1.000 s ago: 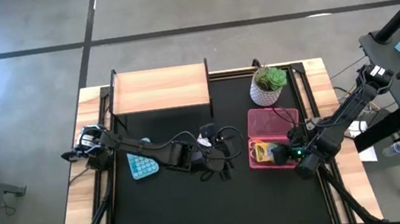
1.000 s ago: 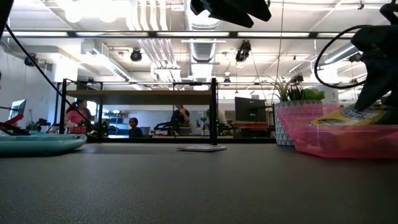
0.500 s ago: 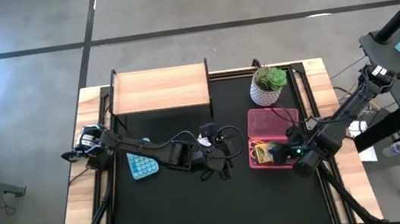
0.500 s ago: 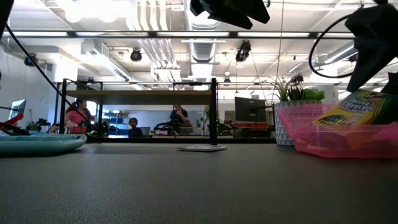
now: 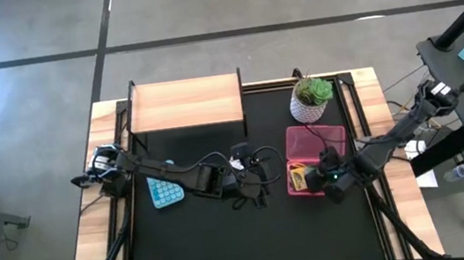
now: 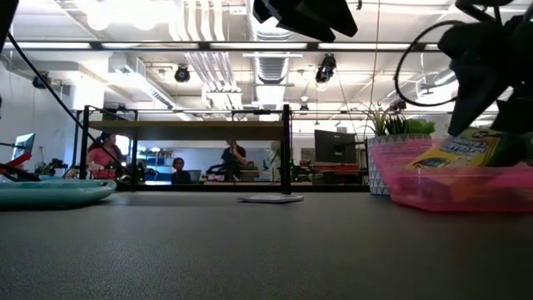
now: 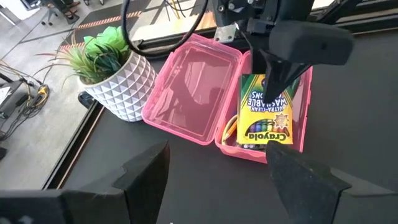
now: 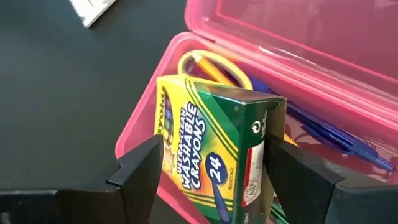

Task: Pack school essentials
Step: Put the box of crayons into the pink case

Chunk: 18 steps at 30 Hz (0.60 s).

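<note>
A yellow-and-green crayon box rests tilted in the open pink case, on top of yellow-handled scissors and blue pens. A small white card lies flat on the bench, well apart.

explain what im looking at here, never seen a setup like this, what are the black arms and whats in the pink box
These are four camera views of one moment. Two dark robot arms work at a black table. One camera looks straight down, one sits at tabletop height, and one rides on each arm's wrist.

The right end effector is at the open pink box, its fingers spread on either side of a yellow-green crayon box that stands tilted in the box. Whether they press on it is unclear. Yellow-handled scissors and blue pens lie underneath.

The left end effector waits open mid-table, holding nothing. Also on the table: a potted plant, a wooden shelf, a teal item and a small white card.
</note>
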Available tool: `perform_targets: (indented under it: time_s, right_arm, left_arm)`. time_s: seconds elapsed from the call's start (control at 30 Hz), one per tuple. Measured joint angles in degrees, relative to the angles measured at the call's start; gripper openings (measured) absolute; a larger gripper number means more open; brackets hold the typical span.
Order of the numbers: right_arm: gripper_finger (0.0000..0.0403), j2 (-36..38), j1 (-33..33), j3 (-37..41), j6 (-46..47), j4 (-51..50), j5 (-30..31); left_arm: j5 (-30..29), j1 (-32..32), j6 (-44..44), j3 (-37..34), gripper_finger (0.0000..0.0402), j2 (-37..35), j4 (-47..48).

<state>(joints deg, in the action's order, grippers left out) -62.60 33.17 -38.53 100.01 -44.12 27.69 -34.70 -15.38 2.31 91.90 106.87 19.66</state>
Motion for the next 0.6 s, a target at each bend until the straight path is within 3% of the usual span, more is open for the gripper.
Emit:
perform_targets:
  time_s: [0.33, 0.6]
  right_arm:
    - [0.026, -3.3, -3.2, -2.4, -5.7, -2.6, -8.1]
    - [0.026, -3.5, -3.2, -8.8, -6.3, -15.0, -8.4]
  left_arm:
    - [0.0, 0.0, 0.0, 0.0, 0.0251, 0.0, 0.5]
    - [0.0, 0.3, 0.3, 0.0, 0.0251, 0.0, 0.5]
